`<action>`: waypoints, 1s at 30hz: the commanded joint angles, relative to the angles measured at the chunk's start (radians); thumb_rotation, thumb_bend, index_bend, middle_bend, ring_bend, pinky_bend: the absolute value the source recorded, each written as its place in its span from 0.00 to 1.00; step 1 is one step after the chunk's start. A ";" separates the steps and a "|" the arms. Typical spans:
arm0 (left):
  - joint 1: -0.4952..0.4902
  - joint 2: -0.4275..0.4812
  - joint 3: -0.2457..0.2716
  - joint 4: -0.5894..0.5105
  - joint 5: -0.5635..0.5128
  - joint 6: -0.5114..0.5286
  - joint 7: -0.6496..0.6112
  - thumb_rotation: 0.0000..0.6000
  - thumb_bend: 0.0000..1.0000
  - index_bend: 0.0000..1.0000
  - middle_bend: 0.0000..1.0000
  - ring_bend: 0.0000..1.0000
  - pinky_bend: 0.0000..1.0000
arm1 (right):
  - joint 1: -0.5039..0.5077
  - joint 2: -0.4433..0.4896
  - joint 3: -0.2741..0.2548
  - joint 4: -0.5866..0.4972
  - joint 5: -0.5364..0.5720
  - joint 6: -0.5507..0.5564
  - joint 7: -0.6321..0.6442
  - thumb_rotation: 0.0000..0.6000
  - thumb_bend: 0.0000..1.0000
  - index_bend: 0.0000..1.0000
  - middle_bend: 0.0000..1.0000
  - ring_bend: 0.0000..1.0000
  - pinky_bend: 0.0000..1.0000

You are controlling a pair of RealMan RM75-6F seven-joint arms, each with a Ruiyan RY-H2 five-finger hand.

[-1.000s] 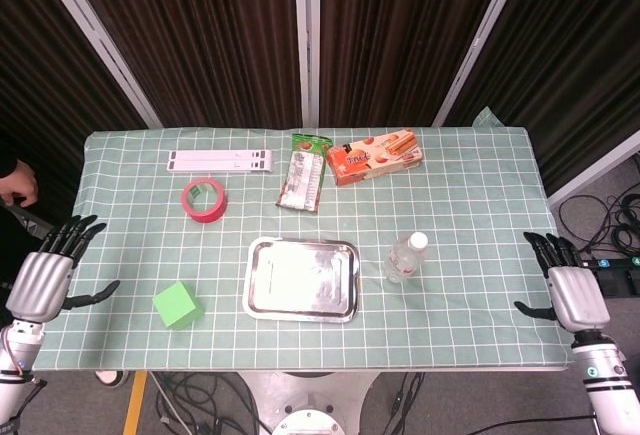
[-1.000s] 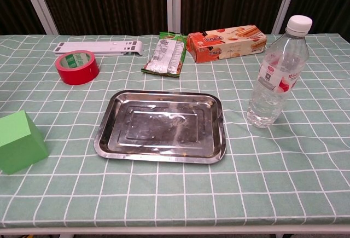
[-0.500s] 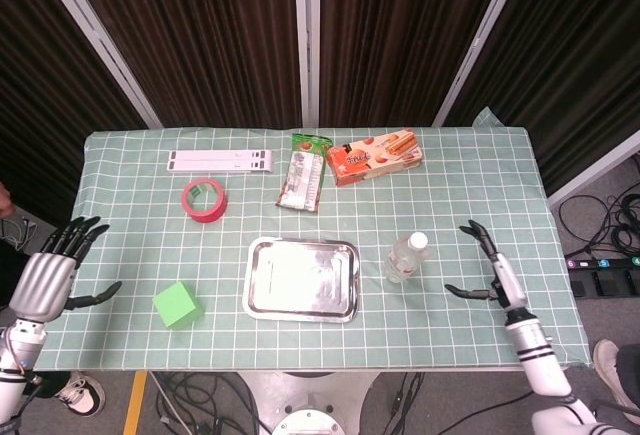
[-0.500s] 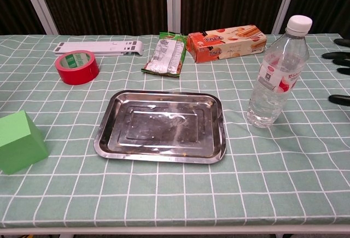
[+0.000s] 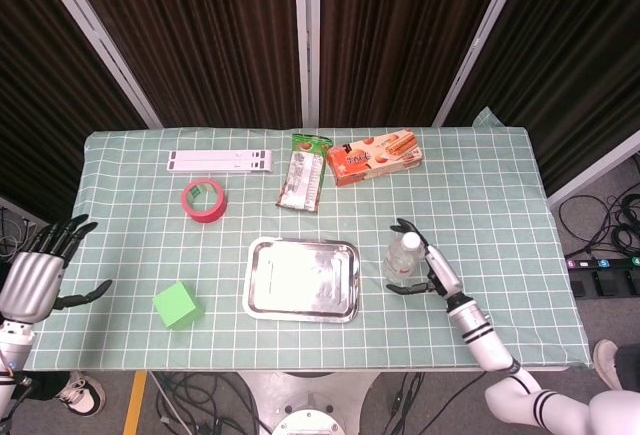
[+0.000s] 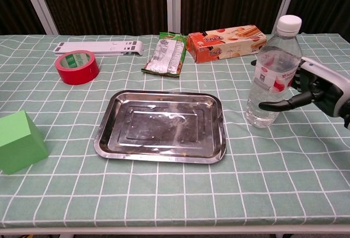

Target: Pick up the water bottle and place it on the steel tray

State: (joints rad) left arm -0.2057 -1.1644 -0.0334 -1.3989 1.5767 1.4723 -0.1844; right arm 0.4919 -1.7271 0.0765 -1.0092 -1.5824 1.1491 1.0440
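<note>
The clear water bottle (image 5: 403, 257) (image 6: 270, 79) with a white cap stands right of the steel tray (image 5: 302, 277) (image 6: 158, 123), leaning slightly toward it. My right hand (image 5: 432, 270) (image 6: 320, 87) is at the bottle's right side. Its thumb reaches across the front and its fingers curve behind, still spread wide. My left hand (image 5: 35, 280) hangs off the table's left edge with fingers apart, holding nothing. The tray has nothing in it.
A green cube (image 5: 177, 305) (image 6: 19, 141) sits left of the tray. Further back lie a red tape roll (image 5: 203, 199) (image 6: 76, 66), a white strip (image 5: 220, 161), a snack packet (image 5: 304, 171) and an orange biscuit box (image 5: 373, 156) (image 6: 226, 42).
My right hand has swept in from the table's right edge to the bottle and now wraps loosely around it. The bottle's top has tipped a little left. The left hand barely moved.
</note>
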 commanded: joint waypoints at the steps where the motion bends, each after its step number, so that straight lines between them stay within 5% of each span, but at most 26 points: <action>1: 0.001 0.000 0.000 0.003 -0.002 -0.002 -0.003 0.60 0.23 0.18 0.19 0.10 0.16 | 0.015 -0.023 0.012 0.014 0.016 -0.013 -0.018 1.00 0.00 0.03 0.19 0.02 0.03; 8: 0.002 -0.003 -0.001 0.009 -0.004 -0.002 -0.012 0.60 0.23 0.18 0.19 0.10 0.16 | 0.022 -0.063 0.049 0.039 0.067 -0.009 -0.060 1.00 0.00 0.41 0.37 0.22 0.26; 12: 0.003 -0.003 0.001 0.011 -0.005 -0.002 -0.016 0.60 0.23 0.18 0.19 0.10 0.16 | 0.022 -0.059 0.048 0.036 0.069 -0.003 -0.064 1.00 0.00 0.51 0.43 0.28 0.32; 21: 0.002 -0.007 0.003 0.015 -0.002 -0.008 -0.022 0.61 0.23 0.18 0.19 0.10 0.16 | 0.022 0.017 0.080 -0.088 0.062 0.067 -0.092 1.00 0.00 0.58 0.46 0.30 0.35; 30: -0.001 -0.006 0.003 0.009 -0.003 -0.014 -0.019 0.60 0.23 0.18 0.19 0.10 0.16 | 0.095 0.123 0.206 -0.364 0.077 0.091 -0.248 1.00 0.00 0.60 0.48 0.32 0.38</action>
State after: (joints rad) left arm -0.2070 -1.1710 -0.0307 -1.3901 1.5737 1.4587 -0.2039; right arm 0.5590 -1.6436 0.2361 -1.2943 -1.5109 1.2271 0.8545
